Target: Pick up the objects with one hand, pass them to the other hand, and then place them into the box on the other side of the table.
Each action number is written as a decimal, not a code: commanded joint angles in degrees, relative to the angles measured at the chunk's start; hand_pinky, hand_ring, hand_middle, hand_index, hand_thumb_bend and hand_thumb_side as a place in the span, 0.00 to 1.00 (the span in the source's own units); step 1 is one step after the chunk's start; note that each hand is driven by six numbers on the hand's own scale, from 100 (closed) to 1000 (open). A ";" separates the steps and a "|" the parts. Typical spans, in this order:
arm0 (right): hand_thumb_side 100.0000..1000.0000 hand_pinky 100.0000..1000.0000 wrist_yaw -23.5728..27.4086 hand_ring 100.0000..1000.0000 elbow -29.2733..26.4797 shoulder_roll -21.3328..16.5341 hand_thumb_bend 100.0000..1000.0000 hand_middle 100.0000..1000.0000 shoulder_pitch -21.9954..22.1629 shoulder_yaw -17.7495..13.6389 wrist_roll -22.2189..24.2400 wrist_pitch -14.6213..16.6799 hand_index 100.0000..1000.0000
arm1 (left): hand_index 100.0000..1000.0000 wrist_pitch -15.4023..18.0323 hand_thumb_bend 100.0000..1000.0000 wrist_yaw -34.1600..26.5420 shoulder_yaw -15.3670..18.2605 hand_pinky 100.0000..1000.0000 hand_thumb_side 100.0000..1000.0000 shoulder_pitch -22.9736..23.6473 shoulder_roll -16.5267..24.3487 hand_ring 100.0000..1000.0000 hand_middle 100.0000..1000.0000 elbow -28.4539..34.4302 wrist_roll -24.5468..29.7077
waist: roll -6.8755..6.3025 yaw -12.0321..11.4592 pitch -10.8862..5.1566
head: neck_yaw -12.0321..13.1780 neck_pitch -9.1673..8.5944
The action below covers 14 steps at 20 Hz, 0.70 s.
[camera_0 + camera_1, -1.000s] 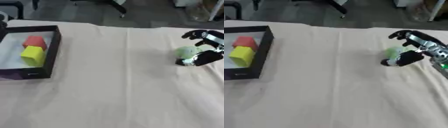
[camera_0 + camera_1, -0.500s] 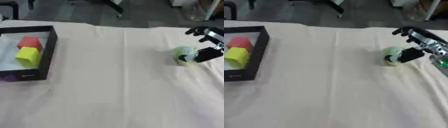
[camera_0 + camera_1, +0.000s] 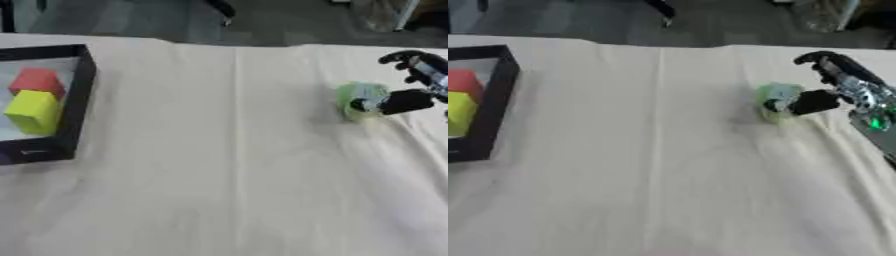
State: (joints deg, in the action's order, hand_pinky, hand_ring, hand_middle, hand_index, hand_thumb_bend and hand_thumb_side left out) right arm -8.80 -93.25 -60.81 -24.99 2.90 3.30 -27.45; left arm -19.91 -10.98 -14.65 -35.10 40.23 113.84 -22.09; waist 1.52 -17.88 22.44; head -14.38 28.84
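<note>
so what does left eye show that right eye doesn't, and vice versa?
Left eye only: more of the black box, with the red block and yellow block fully in frame. Right eye only: more of the right arm behind the wrist, with a green light; the blocks are cut by the left edge. Both: the right hand at the green object on the cloth-covered table, thumb against it. No left hand in either.

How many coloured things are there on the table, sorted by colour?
Red block: 1
Yellow block: 1
Pale green round object: 1
Total: 3
</note>
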 commanded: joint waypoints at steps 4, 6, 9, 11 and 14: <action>0.25 0.83 -0.74 0.94 1.11 -2.13 0.62 0.94 -0.14 -0.79 -0.22 -0.18 0.90 | 0.69 -0.05 0.00 0.25 0.76 0.78 0.56 -0.33 0.79 0.62 0.57 0.76 -0.30 | -0.72 -0.29 0.21 | -0.18 -1.38; 0.25 0.83 -0.76 0.94 1.43 -1.98 0.63 0.94 -0.13 -0.64 0.00 0.03 0.90 | 0.69 -0.08 0.00 0.29 0.75 0.78 0.56 -0.43 0.73 0.62 0.57 0.76 -0.30 | -0.81 -0.35 0.32 | -0.21 -1.47; 0.25 0.83 -0.76 0.94 1.96 -1.71 0.63 0.94 -0.07 -0.42 0.21 0.25 0.91 | 0.69 -0.17 0.00 0.30 0.71 0.78 0.56 -0.49 0.60 0.62 0.57 0.76 -0.34 | -0.87 -0.40 0.47 | -0.25 -1.60; 0.25 0.83 -0.65 0.94 2.61 -1.41 0.63 0.94 -0.02 -0.28 0.36 0.33 0.91 | 0.69 -0.21 0.00 0.33 0.64 0.78 0.56 -0.54 0.54 0.62 0.57 0.76 -0.30 | -0.88 -0.45 0.56 | -0.25 -1.69; 0.25 0.83 0.00 0.94 3.19 -1.01 0.63 0.94 0.04 -0.02 0.49 0.86 0.91 | 0.69 -0.30 0.00 0.41 0.67 0.78 0.56 -0.52 0.49 0.62 0.57 0.76 -0.39 | -0.86 -0.52 0.69 | -0.23 -1.81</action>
State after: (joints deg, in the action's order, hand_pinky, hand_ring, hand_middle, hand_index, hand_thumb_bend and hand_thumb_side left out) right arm -9.11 -90.04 -60.35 -24.64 3.34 3.76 -26.93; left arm -20.16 -10.81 -14.66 -34.84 39.72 113.84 -22.32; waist 1.50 -18.39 23.24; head -14.38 27.88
